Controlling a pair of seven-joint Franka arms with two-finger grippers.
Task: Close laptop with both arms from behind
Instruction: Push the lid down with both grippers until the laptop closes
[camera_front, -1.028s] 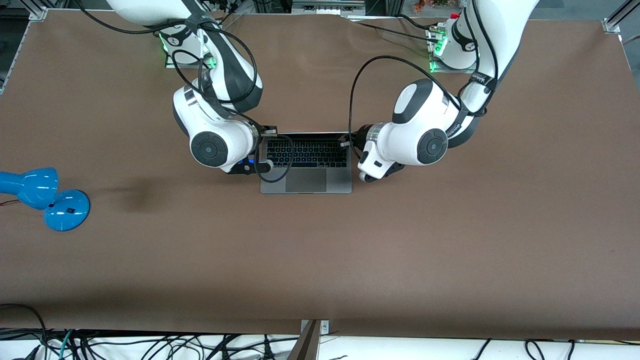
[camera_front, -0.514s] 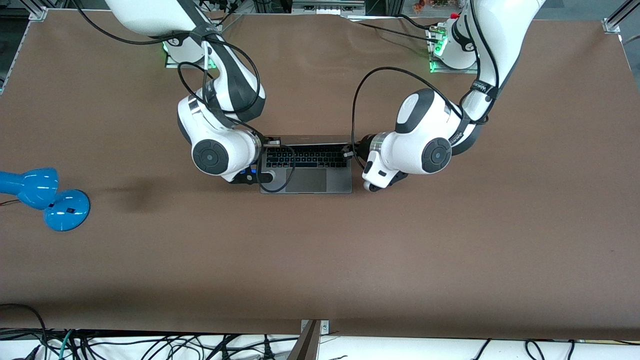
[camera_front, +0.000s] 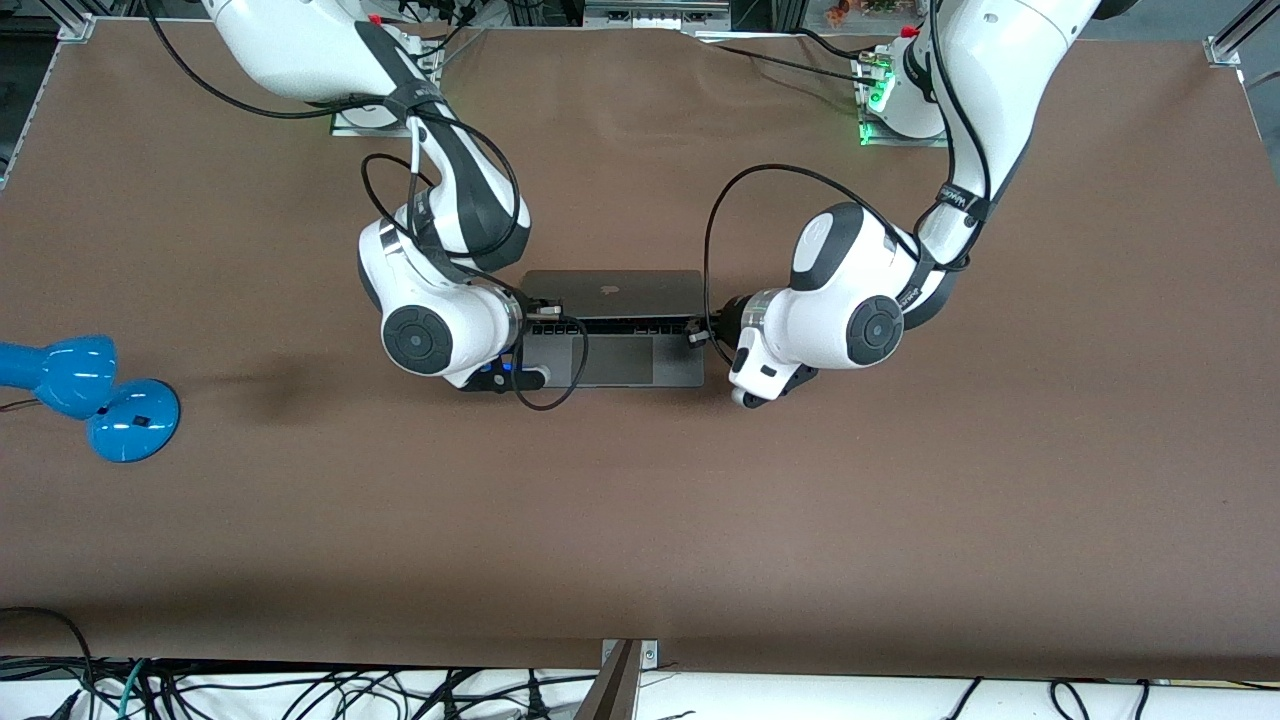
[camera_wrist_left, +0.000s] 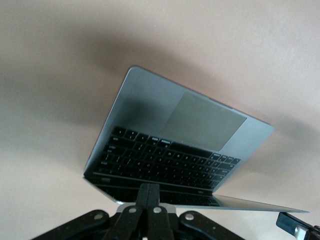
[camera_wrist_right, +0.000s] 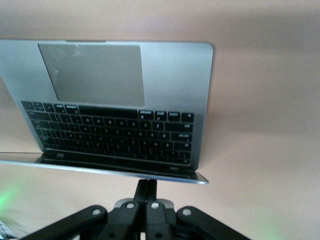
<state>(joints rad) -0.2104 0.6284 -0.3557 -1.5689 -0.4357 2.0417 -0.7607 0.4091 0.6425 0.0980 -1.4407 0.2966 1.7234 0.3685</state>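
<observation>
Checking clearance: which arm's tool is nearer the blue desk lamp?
Right. The right tool is at the grey metal laptop's lid end toward the blue desk lamp; the left tool, the end away.

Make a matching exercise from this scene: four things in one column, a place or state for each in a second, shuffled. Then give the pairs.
1. laptop
2. desk lamp
3. left gripper
4. right gripper

A. blue, at the right arm's end of the table
B. shut, at the lid edge toward the right arm's end
C. lid partly lowered
D. shut, at the lid edge toward the left arm's end

1-C, 2-A, 3-D, 4-B
</observation>
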